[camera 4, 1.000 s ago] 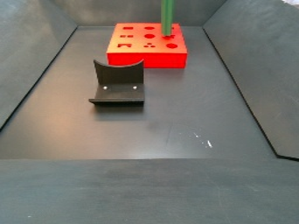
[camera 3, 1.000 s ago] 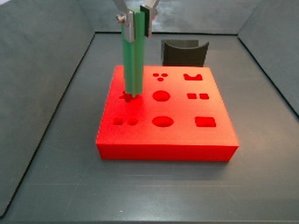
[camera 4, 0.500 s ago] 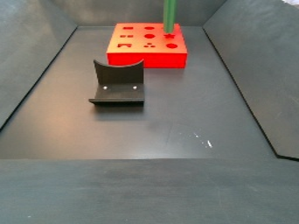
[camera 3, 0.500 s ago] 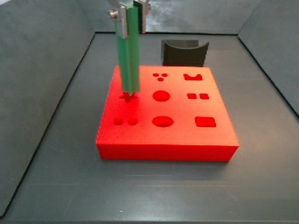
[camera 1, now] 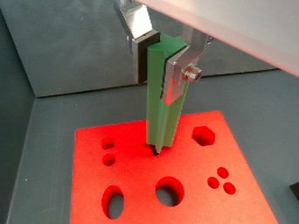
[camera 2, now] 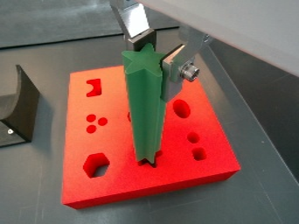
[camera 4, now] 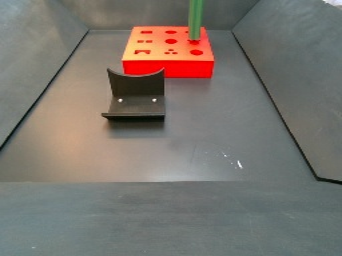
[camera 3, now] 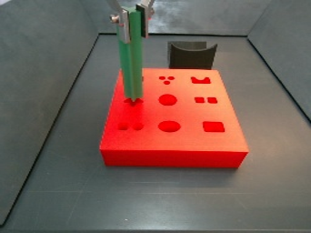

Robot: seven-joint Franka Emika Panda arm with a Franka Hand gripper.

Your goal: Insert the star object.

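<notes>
The star object (camera 3: 127, 59), a long green rod with a star-shaped end (camera 2: 142, 68), stands upright in my gripper (camera 3: 131, 16). The gripper is shut on its upper part, as both wrist views show (camera 1: 163, 54) (camera 2: 146, 61), with a silver finger (camera 2: 176, 66) on each side. The rod's lower end (camera 1: 155, 147) hovers just above the top of the red block (camera 3: 183, 150) at a hole near its left edge. In a side view only the rod (camera 4: 197, 18) shows above the block (camera 4: 167, 68); the gripper is out of frame there.
The red block (camera 1: 140, 188) (camera 2: 140, 185) has several shaped holes in its top. A dark curved-top block stands behind it in a side view (camera 3: 191, 53), in front of it in another (camera 4: 134, 95), and at a wrist view's edge (camera 2: 17, 101). Grey walls enclose the floor.
My gripper has shifted the rod's upper end slightly left in a side view, so the rod stands straighter. Its lower end has also moved left, to over the hole in the red block.
</notes>
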